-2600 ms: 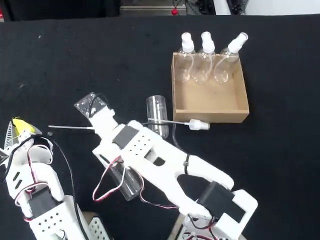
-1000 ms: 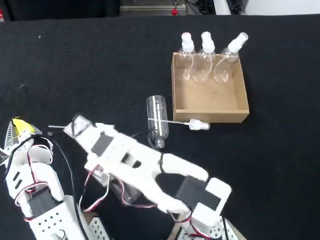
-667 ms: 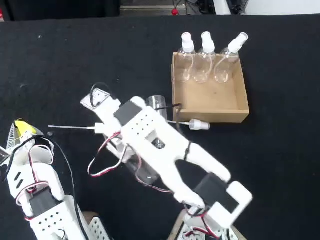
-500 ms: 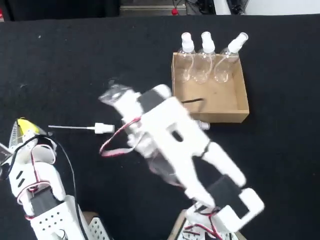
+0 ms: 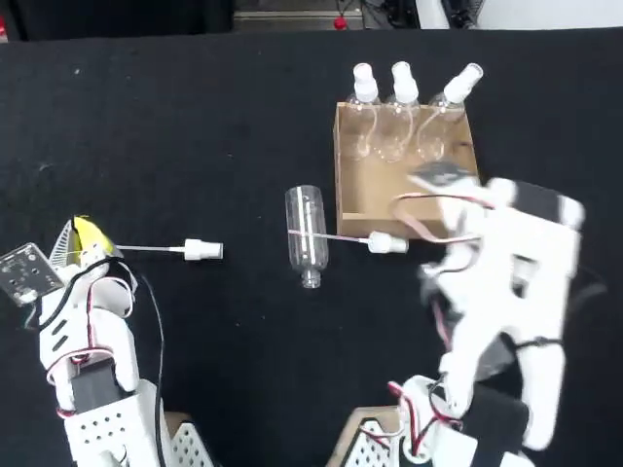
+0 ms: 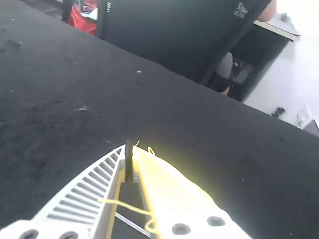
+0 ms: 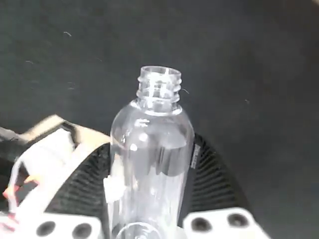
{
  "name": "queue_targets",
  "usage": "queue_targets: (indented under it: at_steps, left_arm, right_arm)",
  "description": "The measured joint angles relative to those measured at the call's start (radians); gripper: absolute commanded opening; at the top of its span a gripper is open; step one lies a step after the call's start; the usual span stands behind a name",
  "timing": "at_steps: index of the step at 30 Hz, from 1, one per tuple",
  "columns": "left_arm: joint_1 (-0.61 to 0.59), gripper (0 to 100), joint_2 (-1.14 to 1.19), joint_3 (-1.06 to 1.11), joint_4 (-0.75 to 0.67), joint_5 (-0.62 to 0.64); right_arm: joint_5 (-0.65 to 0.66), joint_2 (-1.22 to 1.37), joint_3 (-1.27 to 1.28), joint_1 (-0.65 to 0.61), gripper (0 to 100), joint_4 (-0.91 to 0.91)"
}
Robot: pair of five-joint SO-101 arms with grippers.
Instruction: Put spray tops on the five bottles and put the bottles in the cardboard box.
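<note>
My right gripper (image 7: 154,154) is shut on a clear, topless bottle (image 7: 152,144), neck pointing away from the wrist, over black table. The right arm (image 5: 511,263) stands just in front of the cardboard box (image 5: 409,226), which holds three bottles (image 5: 394,131) with spray tops on. Another topless bottle (image 5: 307,233) lies left of the box, and a spray top (image 5: 386,243) rests beside it with its tube across the bottle. A second spray top (image 5: 202,250) lies farther left, tube pointing at my left gripper (image 5: 83,233). The left gripper (image 6: 129,149) is shut and empty.
The black table (image 5: 195,126) has bare room at the back left and along the right of the box. The arm bases (image 5: 419,438) stand at the front edge. Dark furniture (image 6: 174,35) stands beyond the table.
The right arm swung from the left-middle of the table across to the right, carrying the bottle, and now stands in front of the box. The left gripper edged toward the left spray top.
</note>
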Motion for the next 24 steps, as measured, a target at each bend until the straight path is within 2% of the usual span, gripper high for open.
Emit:
queue_targets:
  at_steps: [6,12,19,24]
  left_arm:
    - [0.008,3,0.000,0.005,0.000,0.000]
    - [0.015,3,0.000,0.005,0.015,0.000]
    - [0.084,3,0.000,0.008,0.021,-0.037]
    - [0.089,3,0.000,0.008,0.021,-0.069]
  right_arm:
    - [0.060,0.077,0.000,0.273,1.5,-0.233]
    - [0.060,0.310,-0.026,0.364,1.5,-0.442]
    - [0.032,0.594,-0.288,0.443,3.1,-0.450]
    - [0.029,0.787,-0.520,0.476,18.8,-0.293]
